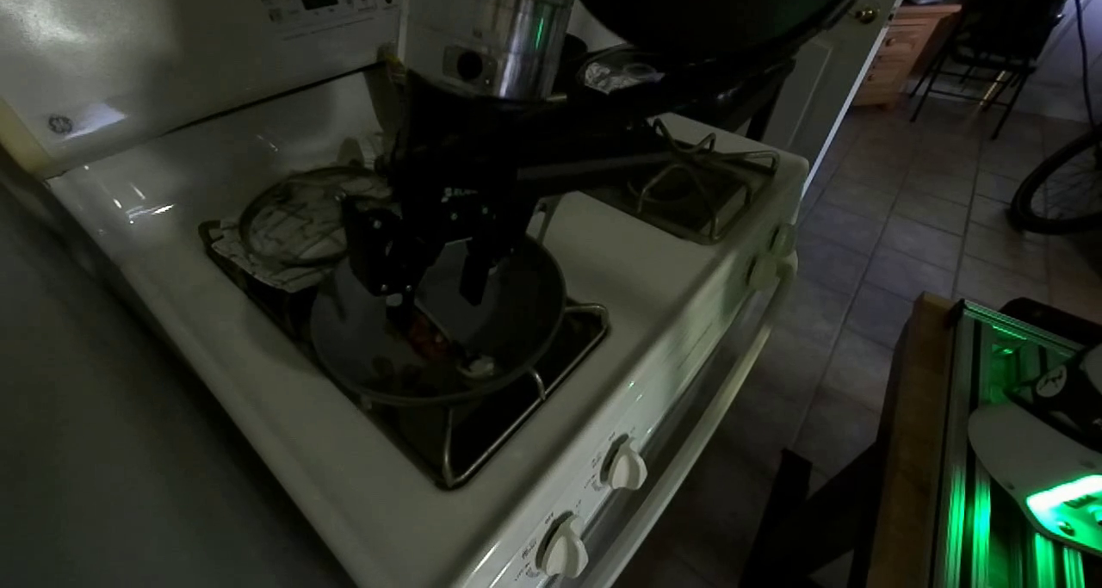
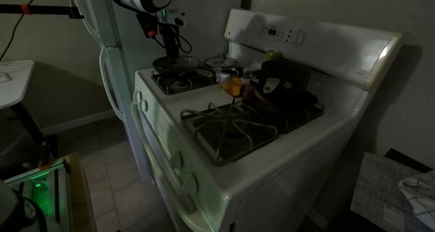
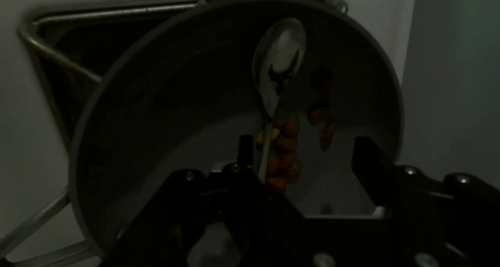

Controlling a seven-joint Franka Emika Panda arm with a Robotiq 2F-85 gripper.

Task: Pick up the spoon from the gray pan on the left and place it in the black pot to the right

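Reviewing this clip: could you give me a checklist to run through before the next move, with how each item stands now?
1. Spoon in the pan: ok.
2. Jaws open: ok.
3. Handle between them in the wrist view: ok, though nearer one side.
4. Low enough to grip it: cannot tell.
5. Grip area uncluttered: not ok; orange pieces lie close to the handle.
6. Pot with room inside: cannot tell; its interior is hidden.
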